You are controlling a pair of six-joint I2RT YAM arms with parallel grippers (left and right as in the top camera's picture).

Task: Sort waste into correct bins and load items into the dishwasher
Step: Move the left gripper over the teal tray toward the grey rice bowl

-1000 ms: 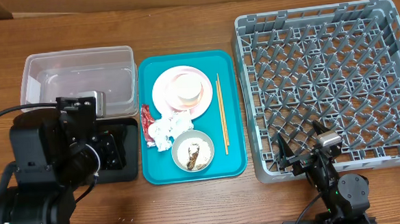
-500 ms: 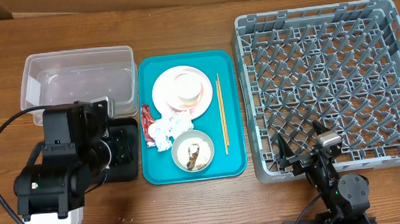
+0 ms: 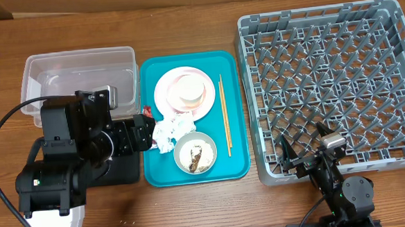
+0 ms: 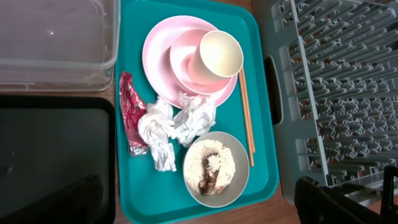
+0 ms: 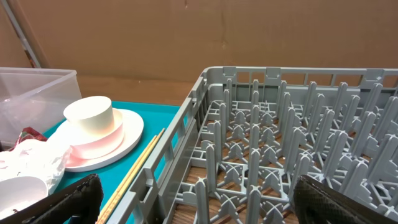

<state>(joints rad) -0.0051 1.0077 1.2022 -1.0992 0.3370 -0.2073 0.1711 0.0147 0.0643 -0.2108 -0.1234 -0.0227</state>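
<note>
Nearest the robot, the right gripper (image 3: 305, 146) hangs at the near left corner of the grey dish rack (image 3: 332, 79). Its fingers are spread wide with nothing between them, and its wrist view looks across the rows of upright pegs. The left gripper (image 3: 146, 134) reaches over the left rim of the teal tray (image 3: 231, 63), its fingers likewise well apart and gripping nothing.

The left arm covers much of the black tray (image 3: 126, 174). From overhead it also hides most of the red wrapper (image 4: 129, 106), which lies along the teal tray's left edge. The crumpled napkins (image 3: 170, 131) sit just beside the wrapper and touch the bowl of rice (image 3: 195, 154) at the tray's near side; a brown scrap lies on the rice. The chopsticks (image 3: 225, 116) lie lengthwise along the tray's right side, just beside that bowl and the plate.

Farther back, the pink plate (image 3: 165, 94) carries a pink bowl (image 4: 183, 59) with a white cup (image 4: 221, 53) standing in it, and the napkins reach the plate's near rim. Beyond the black tray, the clear tub (image 3: 47, 73) stands on the wooden table (image 3: 184, 24), just left of the teal tray, its near right corner hidden behind the arm.
</note>
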